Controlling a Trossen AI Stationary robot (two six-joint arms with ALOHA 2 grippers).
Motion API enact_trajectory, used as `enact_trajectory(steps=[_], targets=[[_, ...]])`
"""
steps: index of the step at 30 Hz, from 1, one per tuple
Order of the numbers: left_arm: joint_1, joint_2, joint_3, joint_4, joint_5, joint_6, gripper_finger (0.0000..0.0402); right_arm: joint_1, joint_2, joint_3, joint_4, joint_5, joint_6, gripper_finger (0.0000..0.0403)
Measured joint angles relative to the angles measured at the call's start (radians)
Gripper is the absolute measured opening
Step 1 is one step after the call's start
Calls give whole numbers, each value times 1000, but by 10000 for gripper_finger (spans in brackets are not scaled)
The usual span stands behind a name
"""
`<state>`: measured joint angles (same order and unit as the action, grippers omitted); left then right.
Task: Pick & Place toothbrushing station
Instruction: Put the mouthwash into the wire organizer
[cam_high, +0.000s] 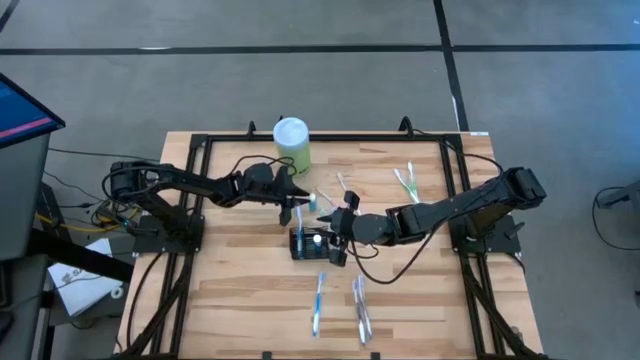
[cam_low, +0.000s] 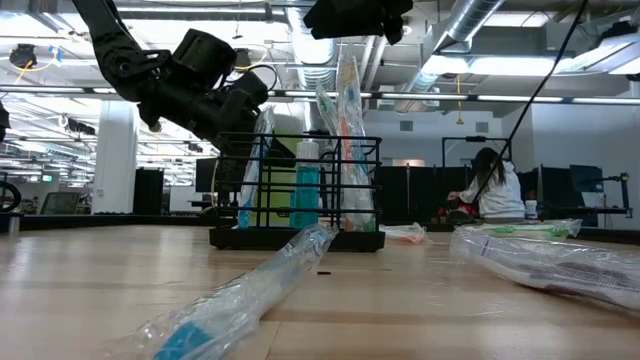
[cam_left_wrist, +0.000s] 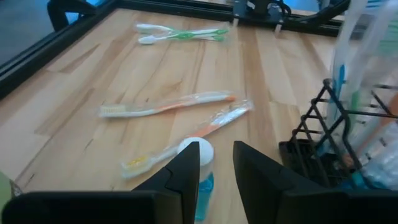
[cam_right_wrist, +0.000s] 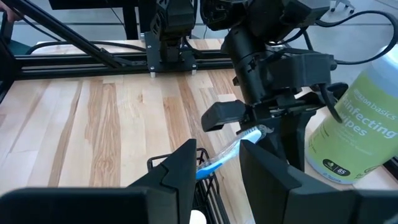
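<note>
1. The toothbrushing station (cam_high: 308, 245), a black wire caddy, is seen standing upright at the centre of the wooden worktop (cam_high: 240, 300).
2. The left hand (cam_high: 297, 208) is positioned just beyond the caddy, its fingers slightly parted, no toothbrush between them.
3. The right hand (cam_high: 337, 236) is held over the caddy's right side, fingers parted, nothing gripped.
4. A pale green bottle (cam_high: 291, 142) is placed at the far edge.

I see a pale green wipes bottle (cam_high: 291, 141) with a white cap at the table's (cam_high: 420, 310) far edge. Wrapped toothbrushes (cam_high: 360, 308) lie loose near the front, a green pair (cam_high: 406, 181) farther back. Beyond, a person (cam_low: 492, 186) seems seated.
</note>
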<state>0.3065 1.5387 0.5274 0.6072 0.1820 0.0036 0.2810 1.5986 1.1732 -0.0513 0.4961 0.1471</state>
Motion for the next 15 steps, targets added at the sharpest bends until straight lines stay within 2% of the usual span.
enact_trajectory(steps=[6, 12, 15], targets=[[0, 0, 0, 0, -25, 18, 101, 0, 0, 0, 0, 0, 0, 113], [-8, 45, 4, 9, -26, 16, 141, 0, 0, 0, 0, 0, 0, 113], [-9, 70, 3, 27, -66, 16, 157, 0, 0, 0, 1, 0, 0, 113]])
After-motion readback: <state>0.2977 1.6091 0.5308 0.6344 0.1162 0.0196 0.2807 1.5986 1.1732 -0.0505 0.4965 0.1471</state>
